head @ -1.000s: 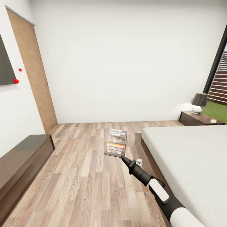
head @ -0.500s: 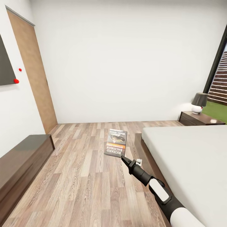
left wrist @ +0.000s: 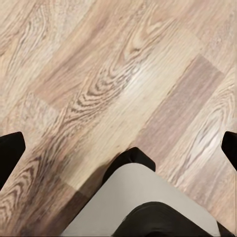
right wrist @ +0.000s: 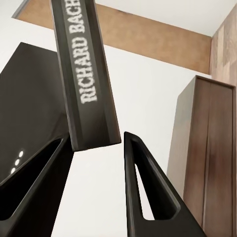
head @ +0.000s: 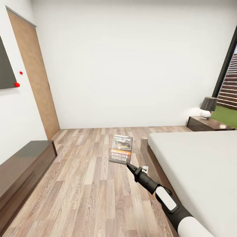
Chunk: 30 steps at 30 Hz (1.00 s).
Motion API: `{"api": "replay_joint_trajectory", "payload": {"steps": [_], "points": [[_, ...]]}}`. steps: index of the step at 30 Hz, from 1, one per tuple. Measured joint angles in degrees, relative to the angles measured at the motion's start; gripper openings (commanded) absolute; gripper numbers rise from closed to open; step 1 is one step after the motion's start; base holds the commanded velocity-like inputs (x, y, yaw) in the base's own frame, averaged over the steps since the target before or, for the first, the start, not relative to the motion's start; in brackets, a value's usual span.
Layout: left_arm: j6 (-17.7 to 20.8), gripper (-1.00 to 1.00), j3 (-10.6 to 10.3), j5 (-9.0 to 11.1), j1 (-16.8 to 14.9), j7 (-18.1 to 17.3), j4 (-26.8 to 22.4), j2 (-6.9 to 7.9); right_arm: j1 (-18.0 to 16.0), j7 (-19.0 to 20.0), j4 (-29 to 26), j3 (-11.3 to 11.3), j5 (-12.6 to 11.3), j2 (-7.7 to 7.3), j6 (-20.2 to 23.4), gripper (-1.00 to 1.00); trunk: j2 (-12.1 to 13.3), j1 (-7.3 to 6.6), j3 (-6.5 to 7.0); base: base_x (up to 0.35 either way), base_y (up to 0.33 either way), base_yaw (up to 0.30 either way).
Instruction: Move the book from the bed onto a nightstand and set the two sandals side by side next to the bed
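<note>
Your right gripper [head: 129,165] pinched the book [head: 120,149] by its edge beside the bed [head: 197,164]; left gripper [left wrist: 118,148] spread wide above the floor [head: 82,184]

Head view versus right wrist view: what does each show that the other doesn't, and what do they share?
Head view adds the bed and a nightstand with a lamp. Right wrist view adds a close look at the book, its spine lettered RICHARD BACH, standing between two dark fingers. Both share the book, the right tool gripping it, the white wall, the low bench and the plank floor.
</note>
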Motion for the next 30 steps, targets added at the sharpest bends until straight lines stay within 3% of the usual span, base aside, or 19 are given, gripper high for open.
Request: {"api": "replay_joint_trajectory", "payload": {"steps": [8,21,28,30], "points": [[-2.2,1.0,0.0,-0.3,0.2,0.0,0.0,-1.45,0.0,0.0,0.0,0.1,0.1,0.0,-0.1,-1.0,0.0,0.0,0.0,0.0,0.0,0.0],[-2.9,1.0,-0.2,-0.4,0.2,0.0,-0.1,-2.38,0.0,-0.1,0.0,0.1,0.1,0.0,-0.3,-1.0,0.0,0.0,0.0,0.0,0.0,0.0],[-2.9,1.0,-0.2,-0.4,0.3,0.0,-0.1,-2.65,0.0,-0.1,0.1,0.1,0.2,0.0,-0.3,-1.0,0.0,0.0,0.0,0.0,0.0,0.0],[-2.3,1.0,-0.2,-0.6,0.2,-0.7,-0.2,-2.01,-0.7,0.7,-0.7,-0.6,-1.0,-0.35,-0.7,-1.0,0.0,0.0,0.01,0.0,0.0,0.0]]}}
